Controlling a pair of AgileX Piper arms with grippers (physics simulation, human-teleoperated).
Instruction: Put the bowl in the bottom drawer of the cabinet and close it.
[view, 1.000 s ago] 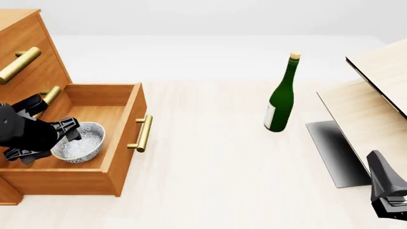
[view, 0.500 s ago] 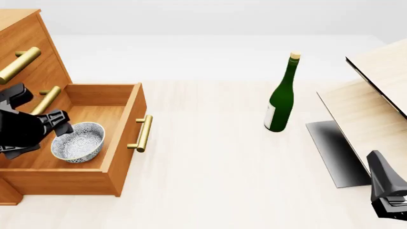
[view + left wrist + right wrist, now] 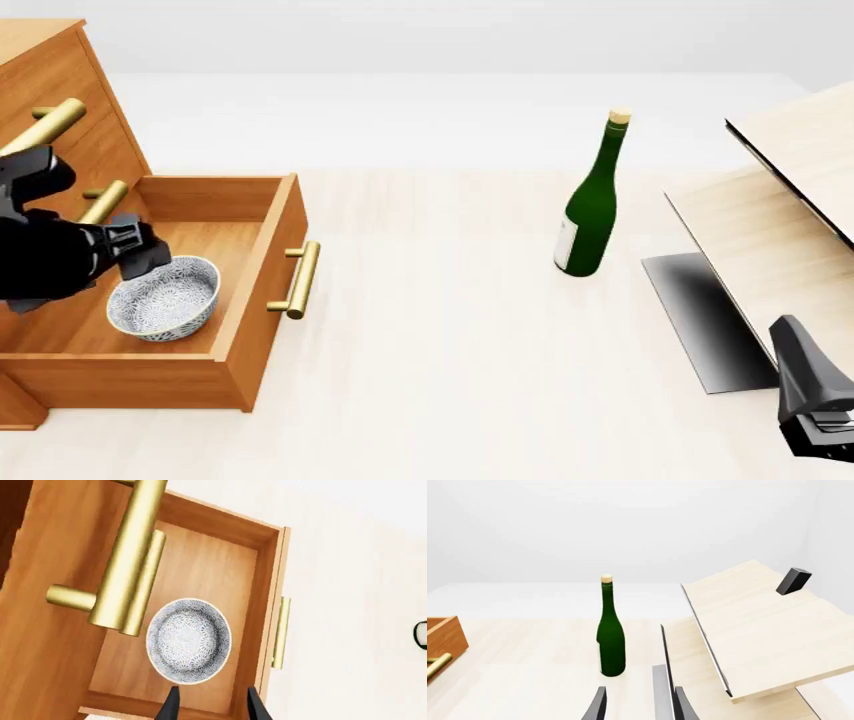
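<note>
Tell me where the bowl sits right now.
In the front view the bowl sits at the left, resting on the floor of the open bottom drawer, just below the left end effector, well left of the green bottle.

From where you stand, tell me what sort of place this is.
Probably a bare simulated test tabletop, not a real room: a wooden cabinet with open bottom drawer, a green bottle, blank white surroundings.

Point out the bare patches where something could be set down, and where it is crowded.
Free: the table between the bottom drawer handle and the green bottle, and the near strip in front of both. Crowded: inside the drawer, with the bowl and left gripper; and right, around the plywood structure.
</note>
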